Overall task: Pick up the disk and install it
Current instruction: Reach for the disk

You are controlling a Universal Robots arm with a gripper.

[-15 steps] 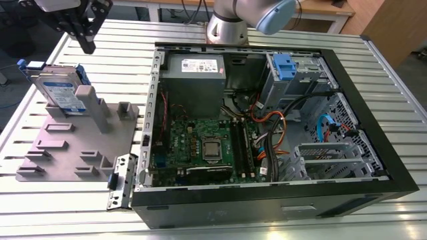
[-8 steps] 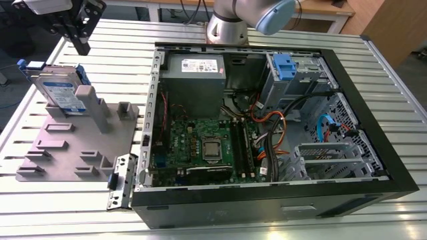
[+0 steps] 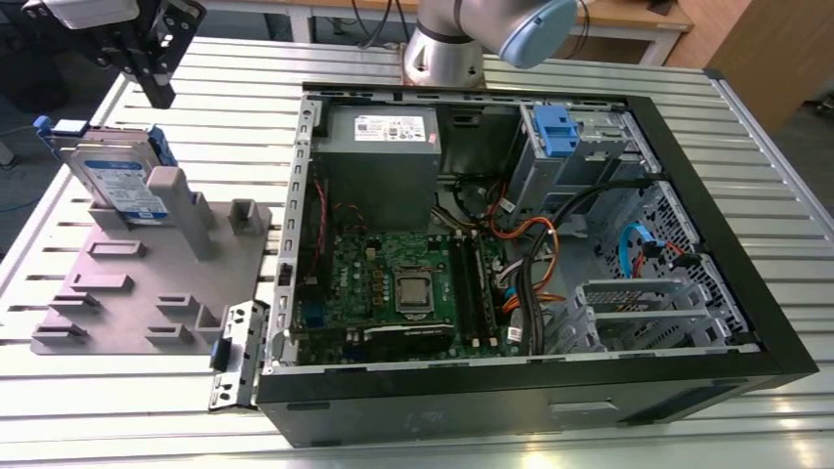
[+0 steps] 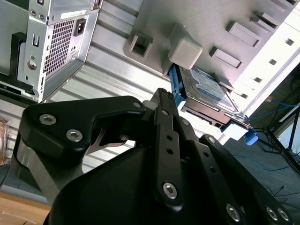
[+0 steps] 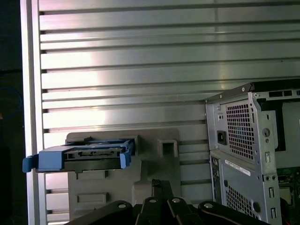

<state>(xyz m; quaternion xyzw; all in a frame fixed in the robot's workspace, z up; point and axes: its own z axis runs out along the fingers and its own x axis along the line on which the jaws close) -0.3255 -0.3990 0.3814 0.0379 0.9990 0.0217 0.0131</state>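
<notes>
**Disk not yet picked up; nothing installed**

In the exterior view, the open computer case (image 3: 521, 386) lies nearest on the slatted desk (image 3: 78, 410), its side panel off and the board and cabling exposed. The metal drive cage (image 3: 646, 313) at its near corner, on the exterior view's right, appears to hold no drive.

Beside the case, on the exterior view's left, sits a grey fixture plate (image 3: 131, 293). The disk (image 3: 120, 181) stands propped on edge at the plate's far end, leaning against an upright block, with its blue carrier frame around it. Both wrist views show it seated in that fixture (image 5: 84, 157) (image 4: 206, 91).

Farther back and higher up, the end effector (image 3: 160, 93) hangs well apart from the disk, touching nothing. Its fingers (image 5: 161, 185) look drawn together with nothing between them.

By my reading, the work is at its very start: the grasp, the carry to the case and the seating in a bay are all left to do.
</notes>
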